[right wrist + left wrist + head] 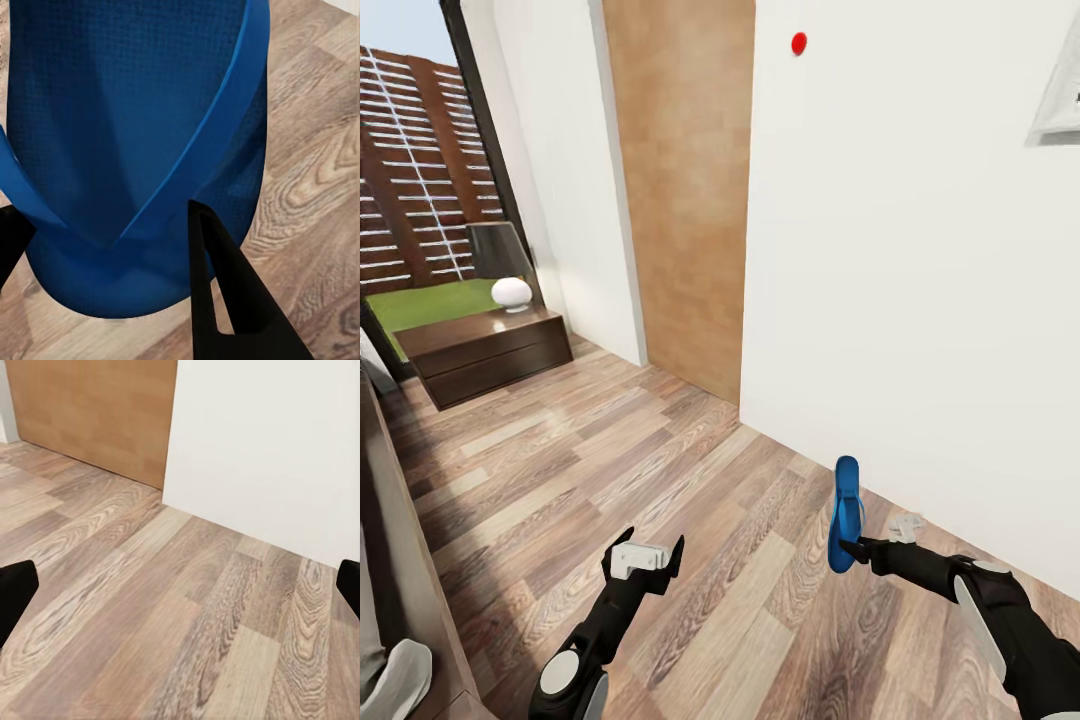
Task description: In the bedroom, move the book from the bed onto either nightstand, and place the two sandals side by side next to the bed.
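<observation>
My right gripper (pixel 850 548) is shut on one end of a bright blue sandal (pixel 846 508). The sandal stands on end above the wood floor, close to the white wall. In the right wrist view the sandal (pixel 135 112) and its straps lie between my black fingers (pixel 225 300). My left gripper (pixel 650 560) is open over bare floor, and in the left wrist view its gap (pixel 180 589) holds nothing. The dark nightstand (pixel 485 345) with its lamp (pixel 500 265) stands at the far left. The bed's dark frame (pixel 385 480) runs along the left edge. The book is out of view.
A brown door (pixel 680 190) is set in the white wall (pixel 920 280) ahead. A tall dark-framed window (pixel 420 170) is behind the nightstand. Wood-plank floor (pixel 610 450) stretches between the bed and the wall.
</observation>
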Controlling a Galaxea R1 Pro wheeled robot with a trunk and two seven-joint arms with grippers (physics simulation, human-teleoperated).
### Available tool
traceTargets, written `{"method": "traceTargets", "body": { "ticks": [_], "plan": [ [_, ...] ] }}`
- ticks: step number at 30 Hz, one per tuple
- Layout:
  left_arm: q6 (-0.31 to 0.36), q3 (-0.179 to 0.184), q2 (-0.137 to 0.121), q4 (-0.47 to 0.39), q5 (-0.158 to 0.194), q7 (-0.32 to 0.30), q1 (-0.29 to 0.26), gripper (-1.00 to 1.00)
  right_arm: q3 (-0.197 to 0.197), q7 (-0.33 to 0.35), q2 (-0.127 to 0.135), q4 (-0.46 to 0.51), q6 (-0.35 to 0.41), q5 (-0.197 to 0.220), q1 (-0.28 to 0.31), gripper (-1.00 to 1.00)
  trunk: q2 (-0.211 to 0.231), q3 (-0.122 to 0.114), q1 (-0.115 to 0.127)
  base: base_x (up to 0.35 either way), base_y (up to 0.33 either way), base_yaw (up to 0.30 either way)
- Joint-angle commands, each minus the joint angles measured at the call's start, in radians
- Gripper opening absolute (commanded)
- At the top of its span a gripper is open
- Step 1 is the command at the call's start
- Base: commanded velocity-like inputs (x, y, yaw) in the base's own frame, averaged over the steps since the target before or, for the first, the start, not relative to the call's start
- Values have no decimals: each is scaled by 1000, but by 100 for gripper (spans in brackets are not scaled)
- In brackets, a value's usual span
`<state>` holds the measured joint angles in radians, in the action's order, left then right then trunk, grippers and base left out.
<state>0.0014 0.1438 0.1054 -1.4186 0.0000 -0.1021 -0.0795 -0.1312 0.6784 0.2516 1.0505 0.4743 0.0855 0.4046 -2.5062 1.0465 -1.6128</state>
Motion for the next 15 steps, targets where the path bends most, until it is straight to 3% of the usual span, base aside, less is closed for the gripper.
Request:
{"method": "traceTargets", "body": {
  "ticks": [1, 15],
  "plan": [
    [0, -1, 0, 0, 0, -4, 0, 100, -1, 0, 0, 0, 9, 8, 0, -100, 0, -3, 1, 0, 0, 0],
    [0, -1, 0, 1, 0, -4, 0, 100, -1, 1, -5, 0, 9, 8, 0, -100, 3, -57, 7, 0, 0, 0]
  ]
}}
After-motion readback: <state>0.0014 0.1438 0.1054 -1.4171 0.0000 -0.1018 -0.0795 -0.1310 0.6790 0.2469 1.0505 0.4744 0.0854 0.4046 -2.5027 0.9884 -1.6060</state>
